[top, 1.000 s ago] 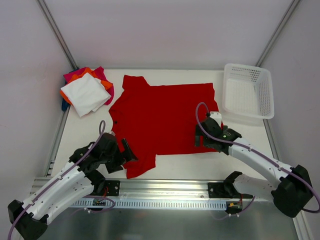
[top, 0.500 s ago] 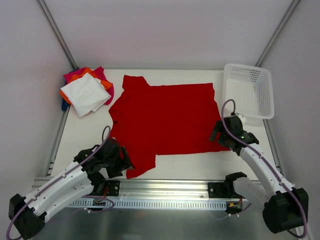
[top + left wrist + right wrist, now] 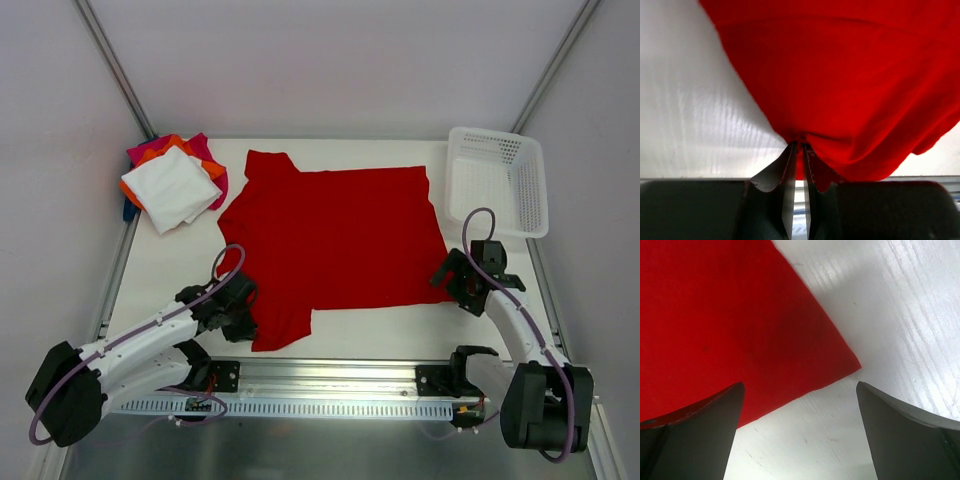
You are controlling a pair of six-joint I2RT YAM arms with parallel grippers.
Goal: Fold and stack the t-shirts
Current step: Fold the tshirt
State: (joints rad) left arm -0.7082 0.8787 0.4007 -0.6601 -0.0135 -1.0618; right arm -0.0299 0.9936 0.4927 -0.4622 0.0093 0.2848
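A large red t-shirt point(image 3: 335, 240) lies spread flat on the white table point(image 3: 370, 325). My left gripper point(image 3: 240, 305) is at its near-left sleeve, shut on a pinch of the red cloth point(image 3: 840, 75), which bunches at the fingertips of the left gripper point(image 3: 798, 146). At the shirt's near-right corner, my right gripper point(image 3: 455, 280) stands open. In the right wrist view, the right gripper point(image 3: 800, 387) hovers over the table, and the red hem corner point(image 3: 715, 315) lies between and beyond its fingers. Folded t-shirts are stacked at the far left, white point(image 3: 172, 187) on top of orange and magenta.
A white mesh basket point(image 3: 485, 147) stands at the far right of the table. An aluminium rail point(image 3: 330, 375) runs along the near edge by the arm bases. Frame posts rise at both back corners.
My left gripper has moved in to the near-left sleeve and shut on the cloth. My right arm has swung right, off the shirt, to its near-right corner, still open.
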